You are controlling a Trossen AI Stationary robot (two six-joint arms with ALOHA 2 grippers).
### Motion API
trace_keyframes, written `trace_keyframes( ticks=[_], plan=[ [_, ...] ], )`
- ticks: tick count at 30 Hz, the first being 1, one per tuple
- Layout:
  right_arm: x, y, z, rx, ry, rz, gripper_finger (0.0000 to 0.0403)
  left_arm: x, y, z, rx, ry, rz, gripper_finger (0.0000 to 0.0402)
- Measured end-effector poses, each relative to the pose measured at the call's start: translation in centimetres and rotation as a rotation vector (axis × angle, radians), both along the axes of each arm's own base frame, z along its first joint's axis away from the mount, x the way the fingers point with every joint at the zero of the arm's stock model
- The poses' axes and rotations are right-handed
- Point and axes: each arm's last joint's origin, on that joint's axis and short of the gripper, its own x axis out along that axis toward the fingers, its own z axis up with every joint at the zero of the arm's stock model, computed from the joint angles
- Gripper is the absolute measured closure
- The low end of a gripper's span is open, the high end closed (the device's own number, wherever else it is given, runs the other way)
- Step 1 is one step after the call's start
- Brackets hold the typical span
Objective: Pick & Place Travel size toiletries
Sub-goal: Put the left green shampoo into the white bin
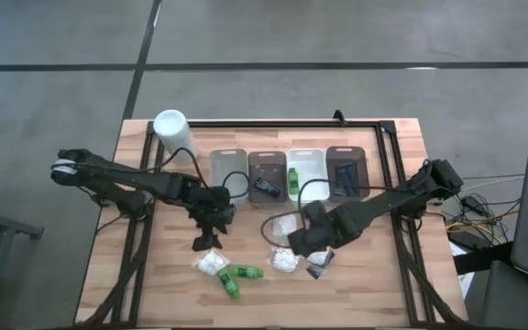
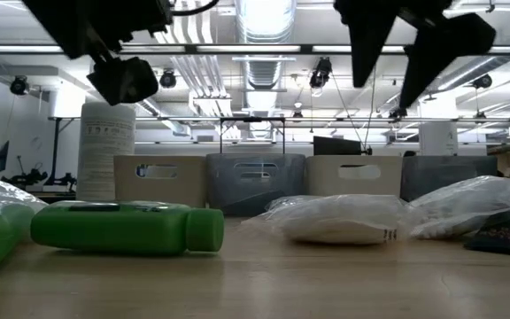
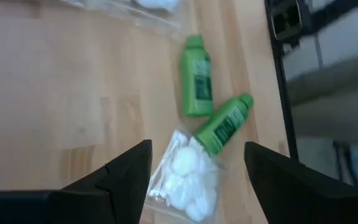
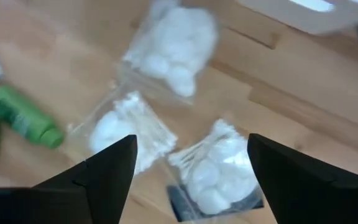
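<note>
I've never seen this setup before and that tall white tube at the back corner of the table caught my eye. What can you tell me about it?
The tall white container is a plain cylinder standing upright at the table's far left corner, beside the row of trays. From table height its side shows a block of small printed text, too fine to read. It looks like smooth plastic or card, with a rounded white top. Nothing leans on it, and neither gripper is near it.

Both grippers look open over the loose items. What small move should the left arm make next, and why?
Probably lower the left gripper onto the packet of white puffs between its open fingers. It hangs above the table and holds nothing. The two green bottles lie just beyond, and the right gripper hovers open over other packets.
</note>
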Motion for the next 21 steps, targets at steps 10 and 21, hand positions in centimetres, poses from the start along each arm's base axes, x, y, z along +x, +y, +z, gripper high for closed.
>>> trace_keyframes(
  ticks=[10,21],
  plan=[
    [1.3,4.7,-0.5,-0.104,-0.087,0.166,0.0069,-1.6,-3.3,-1.9,0.102,0.057,-0.073,0.0142],
    [1.7,6.3,-2.2,-0.135,-0.063,0.322,0.0051,-2.3,-6.3,-4.7,0.173,-0.182,-0.252,0.0142]
  ],
)
